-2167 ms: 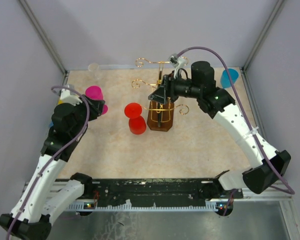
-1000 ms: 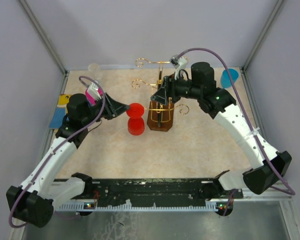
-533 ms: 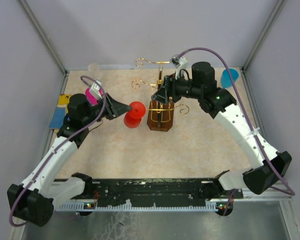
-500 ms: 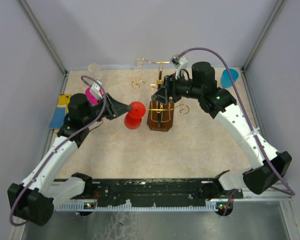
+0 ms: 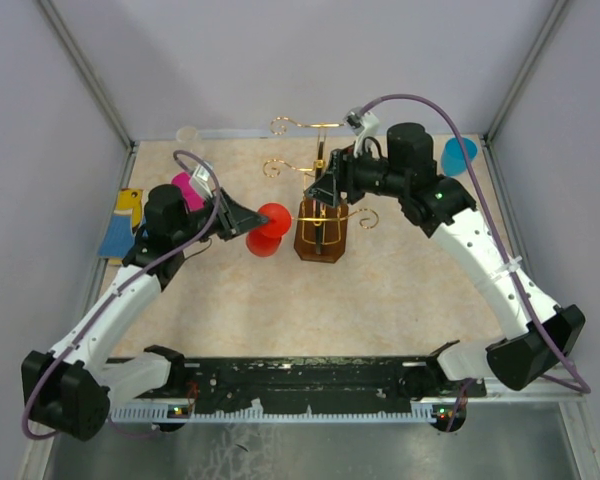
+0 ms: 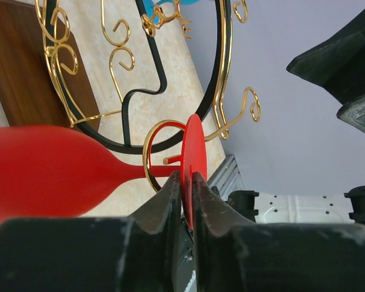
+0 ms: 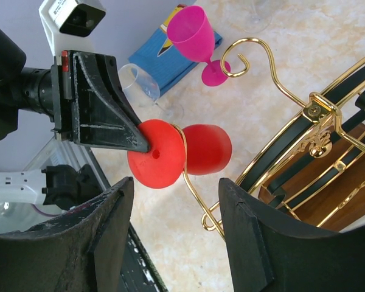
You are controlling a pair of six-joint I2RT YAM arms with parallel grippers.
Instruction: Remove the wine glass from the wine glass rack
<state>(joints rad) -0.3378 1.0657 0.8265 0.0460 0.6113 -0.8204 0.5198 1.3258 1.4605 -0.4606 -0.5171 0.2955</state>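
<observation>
I was working in a robotics lab cell: plain grey panel walls (image 5: 280,60) in metal framing (image 5: 85,75) boxed in a beige surface (image 5: 400,300), a black mounting rail (image 5: 310,375) along its near edge.

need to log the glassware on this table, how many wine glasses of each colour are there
red wine glass: 1
pink wine glass: 1
blue wine glass: 1
clear wine glasses: 2, one in the back left corner, one that only the right wrist view shows
total: 5
</observation>
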